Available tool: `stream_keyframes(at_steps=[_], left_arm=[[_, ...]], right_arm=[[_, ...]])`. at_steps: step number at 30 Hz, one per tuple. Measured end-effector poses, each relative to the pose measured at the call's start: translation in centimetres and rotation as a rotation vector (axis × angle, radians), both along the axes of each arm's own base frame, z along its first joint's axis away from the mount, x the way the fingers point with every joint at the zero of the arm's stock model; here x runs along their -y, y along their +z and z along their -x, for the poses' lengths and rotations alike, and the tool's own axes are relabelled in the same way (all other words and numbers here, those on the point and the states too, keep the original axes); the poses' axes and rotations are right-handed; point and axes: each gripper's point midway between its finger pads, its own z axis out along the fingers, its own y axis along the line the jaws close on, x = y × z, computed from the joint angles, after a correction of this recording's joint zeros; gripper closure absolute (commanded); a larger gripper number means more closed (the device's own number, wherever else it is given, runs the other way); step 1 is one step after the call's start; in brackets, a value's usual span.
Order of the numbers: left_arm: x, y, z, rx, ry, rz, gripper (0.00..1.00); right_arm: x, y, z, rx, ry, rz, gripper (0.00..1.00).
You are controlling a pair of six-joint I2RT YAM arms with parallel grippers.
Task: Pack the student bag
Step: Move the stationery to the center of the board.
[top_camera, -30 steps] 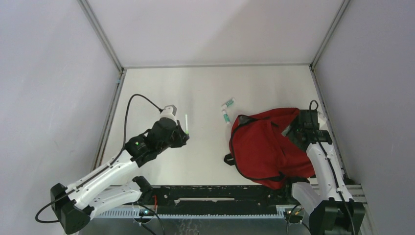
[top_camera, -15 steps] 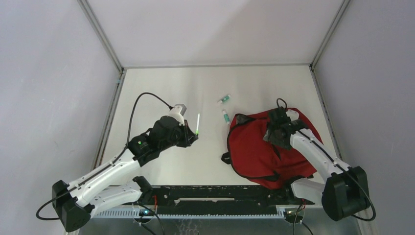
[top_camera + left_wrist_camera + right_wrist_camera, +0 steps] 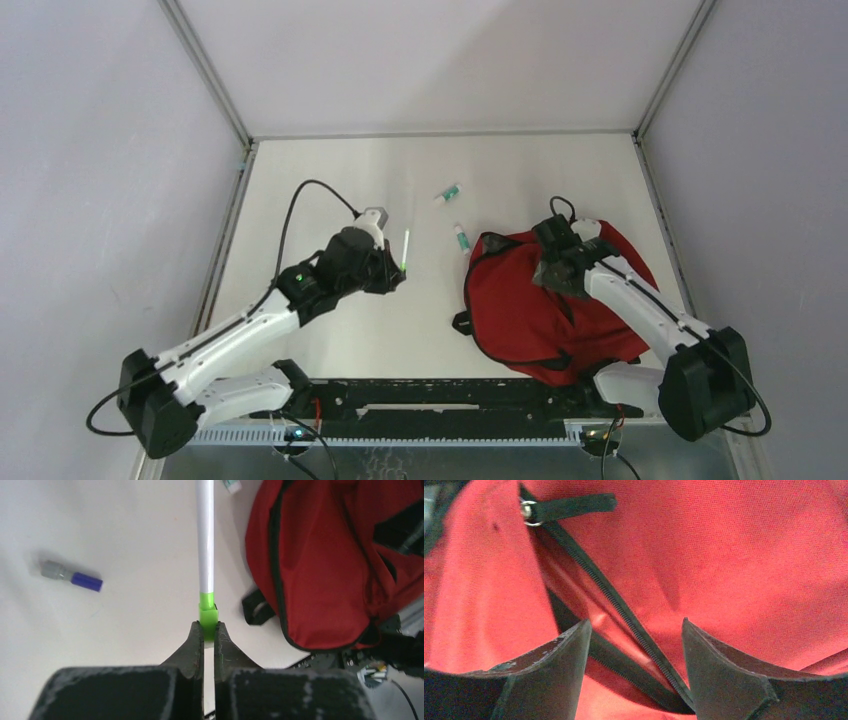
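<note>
The student bag is a red backpack lying at the right of the table, also seen in the left wrist view. My right gripper sits on the bag's upper part, open. Its jaws straddle the parted black zipper with nothing between them. The zipper pull lies at the upper left. My left gripper is shut on the green end of a white pen, left of the bag. The pen points away from the fingertips.
Two small green-and-white tubes lie above the bag's left corner, one close to it and one farther back. A blue marker with a grey cap lies on the table left of the pen. Black rails run along the near edge.
My right arm swung from the bag's right side onto its upper middle. The left arm carried the pen right and slightly back. The farther tube rolled up and left.
</note>
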Motion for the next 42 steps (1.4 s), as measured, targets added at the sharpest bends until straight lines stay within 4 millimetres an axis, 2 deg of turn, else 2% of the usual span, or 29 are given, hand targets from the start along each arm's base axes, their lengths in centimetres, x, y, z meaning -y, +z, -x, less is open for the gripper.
stream_keyframes(at_steps=[3, 6, 10, 12, 14, 17, 21, 23, 26, 30, 32, 34, 39, 42], left_arm=[[0.4, 0.2, -2.0, -0.022, 0.023, -0.036, 1.0], [1.9, 1.7, -4.1, 0.0, 0.003, -0.048, 1.0], [4.0, 3.1, -6.3, 0.006, -0.046, -0.035, 1.0], [4.8, 3.4, -8.4, -0.01, -0.05, -0.031, 1.0], [5.0, 3.3, -11.8, -0.012, -0.023, -0.04, 1.0], [4.7, 2.3, -16.4, -0.009, 0.005, -0.092, 1.0], [4.2, 0.0, -23.6, -0.005, 0.008, -0.184, 1.0], [3.5, -1.6, -27.0, -0.004, -0.005, -0.217, 1.0], [1.6, -3.8, -31.0, -0.005, -0.005, -0.262, 1.0], [-0.6, -5.8, -34.9, 0.004, 0.005, -0.297, 1.0], [-1.1, -6.4, -36.8, 0.025, 0.018, -0.293, 1.0], [-1.1, -7.0, -38.0, 0.039, 0.025, -0.281, 1.0], [0.4, -7.7, -41.2, 0.076, 0.102, -0.149, 1.0], [0.7, -8.0, -42.4, 0.07, 0.174, -0.083, 1.0]], right_arm=[[-0.5, 1.5, -0.3, 0.055, 0.036, -0.041, 0.28], [-0.9, 3.2, -0.8, 0.111, 0.076, -0.075, 0.29], [-1.1, 3.6, -1.1, 0.114, 0.104, -0.097, 0.28], [-1.3, 3.4, -1.0, 0.104, 0.114, -0.109, 0.28], [-1.6, 3.4, -1.0, 0.103, 0.123, -0.122, 0.28], [-2.1, 3.4, -1.0, 0.099, 0.138, -0.145, 0.28], [-2.7, 3.7, -0.9, 0.103, 0.155, -0.176, 0.28], [-3.0, 3.9, -0.7, 0.111, 0.164, -0.192, 0.28], [-3.1, 4.4, -0.5, 0.126, 0.172, -0.208, 0.27], [-3.3, 5.0, 0.0, 0.138, 0.181, -0.231, 0.27], [-3.5, 5.1, 0.1, 0.136, 0.187, -0.246, 0.28], [-3.8, 5.0, 0.3, 0.129, 0.191, -0.258, 0.28], [-5.0, 5.0, 0.8, 0.112, 0.217, -0.301, 0.28], [-5.6, 5.0, 1.1, 0.103, 0.23, -0.328, 0.29]])
